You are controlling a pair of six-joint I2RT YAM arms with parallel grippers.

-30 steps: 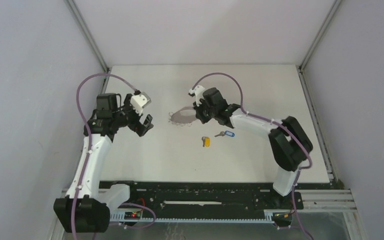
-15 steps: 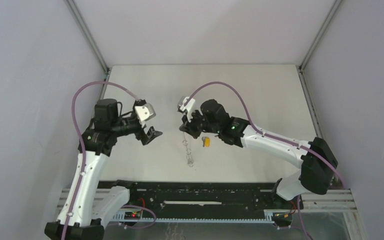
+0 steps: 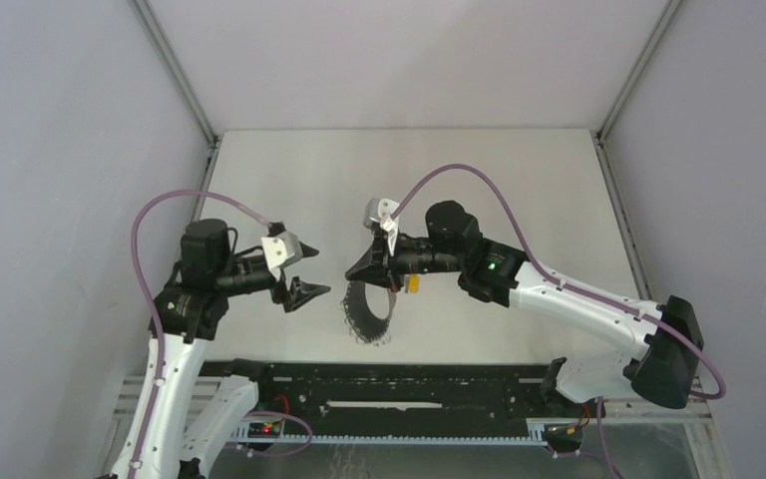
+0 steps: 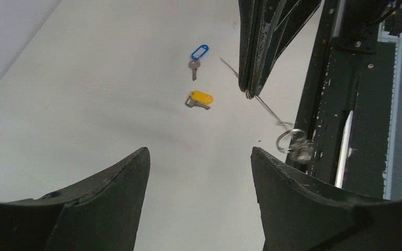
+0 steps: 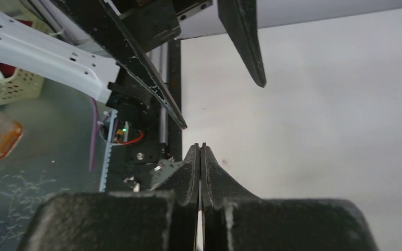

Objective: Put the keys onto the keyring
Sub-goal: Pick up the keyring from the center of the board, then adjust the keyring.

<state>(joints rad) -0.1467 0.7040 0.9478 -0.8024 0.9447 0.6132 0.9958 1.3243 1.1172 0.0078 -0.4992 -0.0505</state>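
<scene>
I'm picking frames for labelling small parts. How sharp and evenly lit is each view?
Top external: even soft light, faint shadows; the dark hoop keyring reads large but blurred. Left wrist: yellow-headed metal key and blue-tagged metal key sharp, small metal loops blurred. Right wrist: shut right end effector dark, featureless.

The left gripper [image 4: 199,152] fills the bottom edge, its two dark fingers [image 4: 110,204] standing well apart with only bare white table [image 4: 84,104] between them. Farther out on the table lie the yellow-headed key [image 4: 201,99] and, just beyond it, the blue-tagged key [image 4: 198,54], close together but apart. At the top the right gripper [image 4: 249,94] points down with its fingers pressed together, seemingly pinching the thin wire of the keyring [image 4: 266,106], whose small metal loops [image 4: 299,148] hang blurred against the black rail [image 4: 327,99].
</scene>
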